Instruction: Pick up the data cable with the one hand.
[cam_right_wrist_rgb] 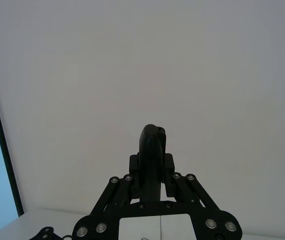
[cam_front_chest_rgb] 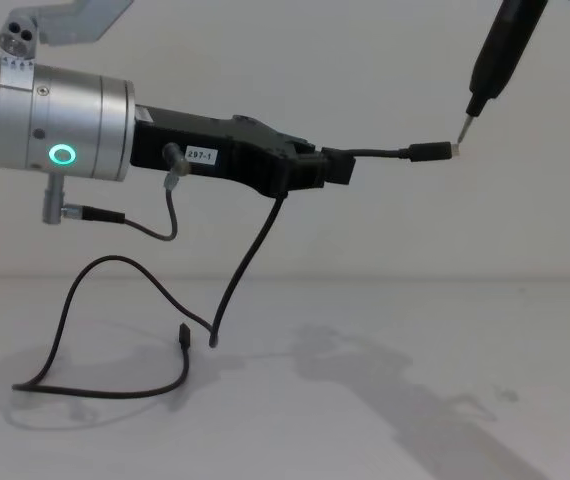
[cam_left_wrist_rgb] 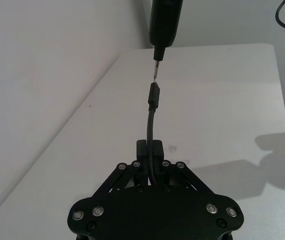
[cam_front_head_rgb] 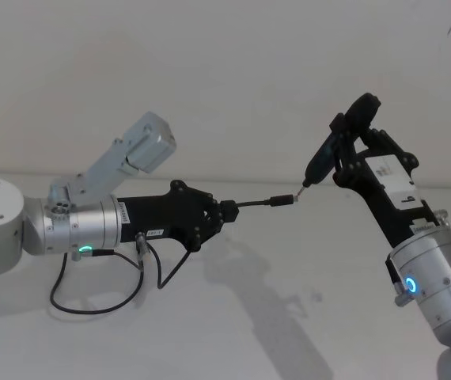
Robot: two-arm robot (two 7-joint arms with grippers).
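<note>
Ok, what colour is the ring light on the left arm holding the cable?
Green: the ring light on the left arm's silver cylinder shows best in the chest view.

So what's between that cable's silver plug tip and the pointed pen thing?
Nothing: in the chest view the data cable plug, held by the left gripper, nearly meets the pen tool tip.

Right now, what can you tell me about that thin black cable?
The cable is thin, black and floppy, rubbery-looking. The left gripper is shut on it near one end, so a short stretch juts out level, ending in a small silver-tipped plug that meets the metal tip of the pen-like tool held by the right gripper. The rest hangs down to the white table, loops across it and ends in a small black plug lying there.
</note>
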